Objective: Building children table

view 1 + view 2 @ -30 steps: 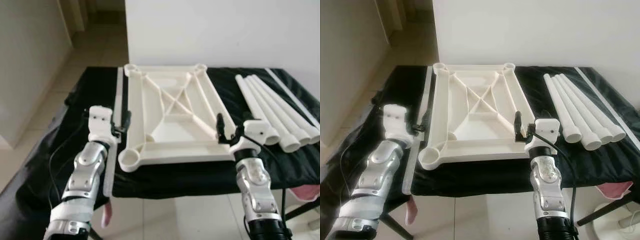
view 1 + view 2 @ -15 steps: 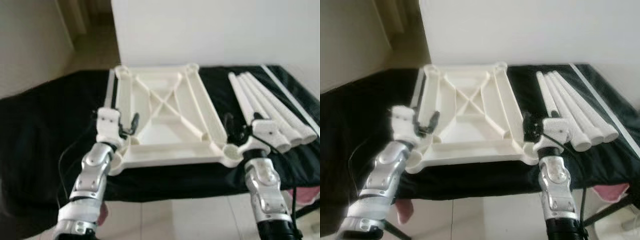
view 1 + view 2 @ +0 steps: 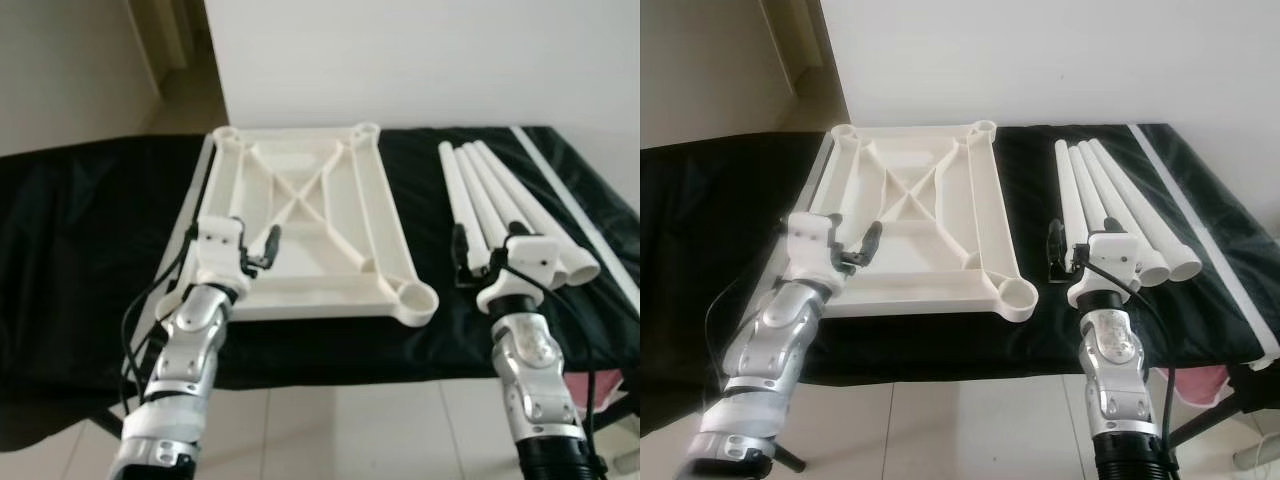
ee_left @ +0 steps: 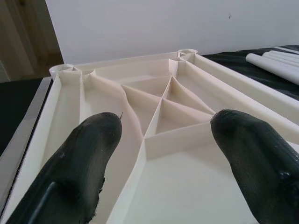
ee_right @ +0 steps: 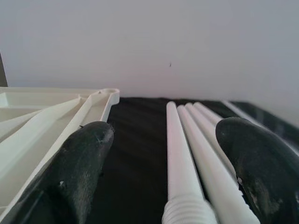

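Note:
The cream tabletop (image 3: 300, 215) lies upside down on the black-draped table (image 3: 80, 230), its ribs and round corner sockets facing up. Several white tube legs (image 3: 480, 190) lie side by side to its right. My left gripper (image 3: 258, 250) is open and hovers over the tabletop's near-left corner; the left wrist view has the ribbed underside (image 4: 159, 107) between its fingers (image 4: 93, 140). My right gripper (image 3: 462, 262) is open at the near ends of the legs, to the right of the tabletop's near-right socket (image 3: 418, 297). In the right wrist view the legs (image 5: 187, 140) run between its fingers.
A long pale strip (image 3: 195, 200) lies along the tabletop's left side, and another (image 3: 570, 200) lies beyond the legs at the right. A white wall stands behind the table. Something pink (image 3: 1200, 385) hangs below the table's right front edge, above the tiled floor.
The whole view has shifted. Against the tabletop both grippers now sit further right: the left went from beside its left edge to over its near-left corner, the right from its near-right corner to the legs.

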Tool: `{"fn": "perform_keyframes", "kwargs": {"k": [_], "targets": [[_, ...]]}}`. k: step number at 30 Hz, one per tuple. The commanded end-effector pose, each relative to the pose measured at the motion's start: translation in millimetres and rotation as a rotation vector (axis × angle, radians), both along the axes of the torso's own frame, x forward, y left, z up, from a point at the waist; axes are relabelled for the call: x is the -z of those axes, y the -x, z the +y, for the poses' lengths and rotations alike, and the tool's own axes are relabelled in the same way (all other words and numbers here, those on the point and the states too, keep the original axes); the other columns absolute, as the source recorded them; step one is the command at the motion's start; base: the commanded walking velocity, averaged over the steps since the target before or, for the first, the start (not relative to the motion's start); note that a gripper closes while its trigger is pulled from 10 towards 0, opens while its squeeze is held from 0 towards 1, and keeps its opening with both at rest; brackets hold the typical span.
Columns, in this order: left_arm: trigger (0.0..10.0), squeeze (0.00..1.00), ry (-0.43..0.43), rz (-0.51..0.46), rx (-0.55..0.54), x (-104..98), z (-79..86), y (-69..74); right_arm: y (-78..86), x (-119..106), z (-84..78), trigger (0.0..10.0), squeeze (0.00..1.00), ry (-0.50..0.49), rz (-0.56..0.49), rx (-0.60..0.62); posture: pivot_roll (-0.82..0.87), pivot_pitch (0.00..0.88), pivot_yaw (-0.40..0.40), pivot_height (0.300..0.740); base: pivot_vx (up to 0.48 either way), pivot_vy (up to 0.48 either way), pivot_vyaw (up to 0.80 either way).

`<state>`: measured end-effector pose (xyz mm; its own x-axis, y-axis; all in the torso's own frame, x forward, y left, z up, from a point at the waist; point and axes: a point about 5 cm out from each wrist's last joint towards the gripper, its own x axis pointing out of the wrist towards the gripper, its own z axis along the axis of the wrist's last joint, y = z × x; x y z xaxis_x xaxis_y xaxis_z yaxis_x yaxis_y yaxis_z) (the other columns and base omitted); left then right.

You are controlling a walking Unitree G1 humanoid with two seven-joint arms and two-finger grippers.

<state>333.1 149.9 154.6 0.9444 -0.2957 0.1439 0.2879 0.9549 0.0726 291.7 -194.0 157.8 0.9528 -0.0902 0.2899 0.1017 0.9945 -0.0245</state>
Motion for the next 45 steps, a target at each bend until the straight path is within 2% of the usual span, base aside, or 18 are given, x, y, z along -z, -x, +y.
{"fn": "perform_keyframes", "kwargs": {"k": [1, 4, 6, 8, 9, 14, 15, 16, 21, 22, 29, 31, 32, 33, 35, 38, 41, 45], "targets": [[10.0, 0.0, 0.035, 0.026, 0.049, -4.2, 2.8, -1.7, -4.6, 0.3, -3.9, 10.0, 0.0, -0.054, 0.038, 0.032, 0.01, 0.0, -0.015, 0.74, 0.0, 0.0, 0.0], [10.0, 0.0, 0.094, 0.046, 0.114, -9.5, -1.7, -1.1, -7.5, 1.2, -6.5, 10.0, 0.0, -0.064, 0.064, 0.048, 0.01, 0.0, -0.017, 0.74, 0.0, 0.0, 0.0], [10.0, 0.0, 0.115, 0.057, 0.308, -26.9, -16.2, 1.5, -16.5, 1.7, -13.3, 10.0, 0.0, -0.083, 0.111, 0.057, 0.0, 0.019, -0.013, 0.74, 0.0, 0.0, 0.0], [10.0, 0.0, 0.115, 0.057, 0.308, -26.9, -16.2, 1.5, -16.5, 1.7, -13.3, 10.0, 0.0, -0.083, 0.111, 0.057, 0.0, 0.019, -0.013, 0.74, 0.0, 0.0, 0.0], [10.0, 0.0, 0.036, 0.052, 0.41, -33.7, -24.4, 3.5, -23.0, -2.1, -18.8, 10.0, 0.0, -0.069, 0.121, 0.058, 0.0, 0.026, -0.009, 0.74, 0.0, 0.0, 0.0], [10.0, 0.0, -0.052, 0.052, 0.406, -30.0, -20.9, 0.3, -25.1, -6.3, -24.2, 10.0, 0.0, -0.074, 0.114, 0.054, -0.01, 0.042, 0.006, 0.74, 0.0, 0.0, 0.0], [10.0, 0.0, -0.121, 0.026, 0.391, -28.4, -16.7, -0.5, -25.5, -6.7, -26.8, 10.0, 0.12, -0.084, 0.118, 0.064, -0.02, 0.051, 0.015, 0.74, 0.0, 0.0, 0.0], [10.0, 0.0, -0.168, 0.009, 0.384, -27.7, -13.5, -0.6, -25.6, -7.2, -28.4, 10.0, 1.0, -0.092, 0.122, 0.072, -0.02, 0.058, 0.019, 0.74, 0.0, 0.0, 0.0], [10.0, 0.0, -0.146, 0.111, 0.344, -18.9, 4.1, -5.3, -26.2, -7.8, -35.5, 10.0, 1.0, -0.101, 0.149, 0.092, -0.03, 0.078, 0.038, 0.74, 0.0, 0.0, 0.0], [10.0, 0.0, -0.137, 0.146, 0.333, -15.6, 10.4, -3.5, -26.6, -5.1, -37.7, 10.0, 0.0, -0.104, 0.182, 0.092, -0.04, 0.084, 0.045, 0.74, 0.0, 0.0, 0.0], [10.0, 0.0, -0.138, 0.244, 0.367, -2.0, 22.4, 13.0, -25.4, 5.0, -39.9, 10.0, 0.0, -0.128, 0.256, 0.067, -0.04, 0.098, 0.051, 0.74, 0.0, 0.0, 0.0], [10.0, 0.0, -0.098, 0.29, 0.497, 1.1, 21.3, 30.0, -25.8, 10.9, -37.4, 10.0, 0.0, -0.117, 0.3, 0.026, -0.03, 0.098, 0.038, 0.74, 0.0, 0.0, 0.0], [10.0, 0.0, -0.098, 0.29, 0.497, 1.1, 21.3, 30.0, -25.8, 10.9, -37.4, 10.0, 0.0, -0.117, 0.3, 0.026, -0.03, 0.098, 0.038, 0.74, 0.0, 0.0, 0.0], [10.0, 0.0, -0.082, 0.288, 0.612, -0.3, 18.0, 43.2, -27.2, 12.4, -36.1, 10.0, 0.0, -0.112, 0.317, 0.007, -0.03, 0.099, 0.037, 0.74, 0.0, 0.0, 0.0], [10.0, 0.0, -0.082, 0.288, 0.612, -0.3, 18.0, 43.2, -27.2, 12.4, -36.1, 10.0, 0.0, -0.112, 0.317, 0.007, -0.03, 0.099, 0.037, 0.74, 0.0, 0.0, 0.0], [10.0, 0.0, -0.083, 0.293, 0.686, -0.3, 15.4, 52.2, -29.1, 11.5, -35.5, 10.0, 0.0, -0.1, 0.32, -0.006, -0.03, 0.096, 0.041, 0.74, 0.0, 0.0, 0.0], [10.0, 0.0, -0.131, 0.328, 0.814, 5.7, 6.3, 70.6, -33.6, 10.6, -37.1, 10.0, 0.0, -0.068, 0.322, -0.01, -0.02, 0.088, 0.047, 0.74, 0.0, 0.0, 0.0], [10.0, 0.0, -0.142, 0.345, 0.825, 13.1, -0.6, 75.1, -35.7, 9.2, -38.0, 10.0, 0.0, -0.04, 0.317, -0.015, -0.02, 0.079, 0.053, 0.74, 0.0, 0.0, 0.0]]}}
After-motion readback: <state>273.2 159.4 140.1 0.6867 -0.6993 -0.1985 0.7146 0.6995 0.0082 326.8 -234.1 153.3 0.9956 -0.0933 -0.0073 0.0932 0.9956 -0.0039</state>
